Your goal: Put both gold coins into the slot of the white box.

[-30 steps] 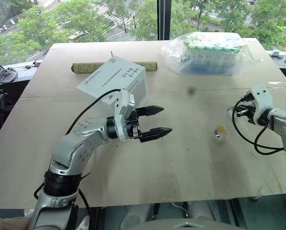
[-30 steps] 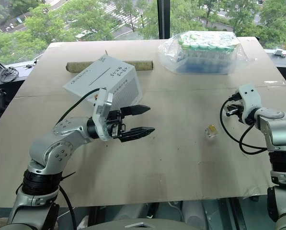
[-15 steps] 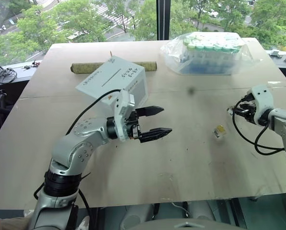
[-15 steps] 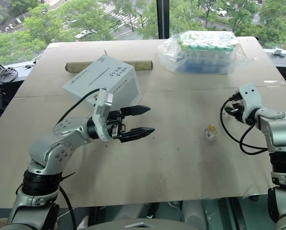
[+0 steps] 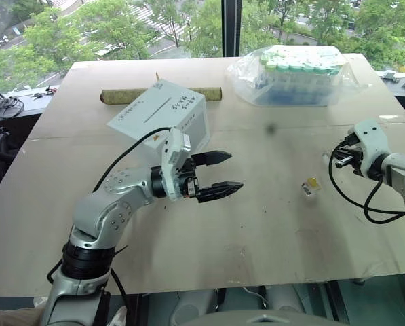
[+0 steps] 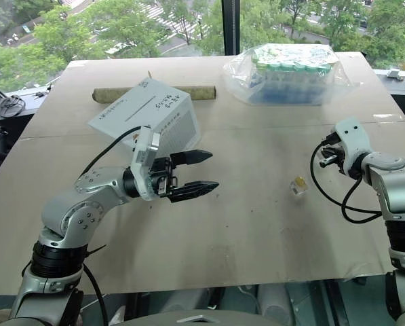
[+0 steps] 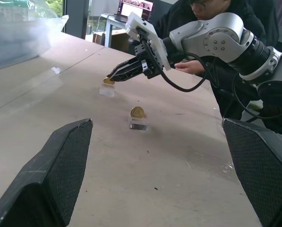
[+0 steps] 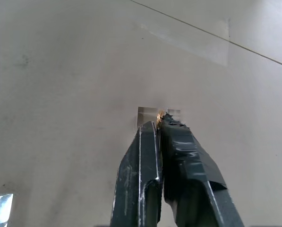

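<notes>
Your left end effector (image 5: 224, 171) hangs at centre frame of the left eye view, arm bent at the elbow, its two black fingers level, pointing toward frame right and spread wide with nothing between them; your right end effector (image 7: 108, 79) reaches in from the right edge, angled down at the surface (image 5: 256, 231), its fingers clenched on a gold coin (image 8: 158, 114) pinched at the very tips, just over a small clear plastic holder (image 8: 147, 117); the second gold coin (image 7: 137, 112) stands on edge in its own clear holder (image 5: 311, 186), right of centre, near the right end effector but apart from it; the white box (image 5: 163, 115), a cardboard cube with fine black print, sits tilted in the upper left behind the left end effector, its narrow dark slot (image 5: 158, 112) on the upturned face; a clear bag of green-capped tubes (image 5: 296, 75) lies upper right; a long olive roll (image 5: 121, 96) lies behind the box; the surface is pale brown board, faintly smudged.
</notes>
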You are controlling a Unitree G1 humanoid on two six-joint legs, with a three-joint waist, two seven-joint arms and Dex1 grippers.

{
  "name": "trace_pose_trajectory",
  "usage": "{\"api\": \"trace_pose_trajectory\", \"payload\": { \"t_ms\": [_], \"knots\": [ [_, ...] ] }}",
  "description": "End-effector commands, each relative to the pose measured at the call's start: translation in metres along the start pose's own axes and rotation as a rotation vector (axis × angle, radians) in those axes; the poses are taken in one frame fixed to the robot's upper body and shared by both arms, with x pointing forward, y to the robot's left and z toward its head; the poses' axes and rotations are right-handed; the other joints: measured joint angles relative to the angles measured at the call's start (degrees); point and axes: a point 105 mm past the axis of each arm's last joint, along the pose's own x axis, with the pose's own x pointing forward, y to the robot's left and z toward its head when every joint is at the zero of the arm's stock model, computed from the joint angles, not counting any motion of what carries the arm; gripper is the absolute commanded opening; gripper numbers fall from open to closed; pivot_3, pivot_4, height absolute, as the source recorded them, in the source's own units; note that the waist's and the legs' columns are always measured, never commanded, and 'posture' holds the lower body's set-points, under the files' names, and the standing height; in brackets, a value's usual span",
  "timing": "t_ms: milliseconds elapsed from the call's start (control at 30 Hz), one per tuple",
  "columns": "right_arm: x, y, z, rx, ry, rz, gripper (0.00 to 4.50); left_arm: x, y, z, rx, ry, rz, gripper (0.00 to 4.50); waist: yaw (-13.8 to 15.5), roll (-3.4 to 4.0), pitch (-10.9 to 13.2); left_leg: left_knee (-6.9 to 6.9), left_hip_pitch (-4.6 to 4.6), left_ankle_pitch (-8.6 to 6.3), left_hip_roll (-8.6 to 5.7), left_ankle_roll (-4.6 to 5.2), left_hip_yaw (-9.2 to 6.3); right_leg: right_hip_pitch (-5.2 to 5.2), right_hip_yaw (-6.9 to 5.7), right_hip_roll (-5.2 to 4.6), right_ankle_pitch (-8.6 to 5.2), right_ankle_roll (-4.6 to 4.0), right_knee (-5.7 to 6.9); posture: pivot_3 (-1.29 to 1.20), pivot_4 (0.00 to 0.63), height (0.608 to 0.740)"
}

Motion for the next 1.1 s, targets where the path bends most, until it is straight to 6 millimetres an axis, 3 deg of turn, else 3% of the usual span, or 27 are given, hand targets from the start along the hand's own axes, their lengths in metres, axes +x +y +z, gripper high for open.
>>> {"api": "trace_pose_trajectory", "payload": {
  "t_ms": [33,1100],
  "knots": [
    [-0.0030,-0.0063,0.0095,-0.026,-0.022,-0.018,0.20,0.0020,-0.0091,0.0084,0.056,-0.013,-0.034,4.50,-0.01,0.00,0.00,0.00,0.00,0.00,0.00,0.00,0.00,0.00,0.00,0.00,0.00,0.00,0.00,0.00,0.150,0.740],
    [0.0044,-0.0108,0.0123,-0.022,-0.019,-0.029,0.20,0.0023,-0.0104,0.0086,0.074,-0.008,-0.043,4.50,-0.01,0.00,0.00,0.00,0.00,0.00,0.00,0.00,0.01,0.00,0.00,0.00,0.00,0.00,0.00,0.00,0.150,0.740]
  ]
}}
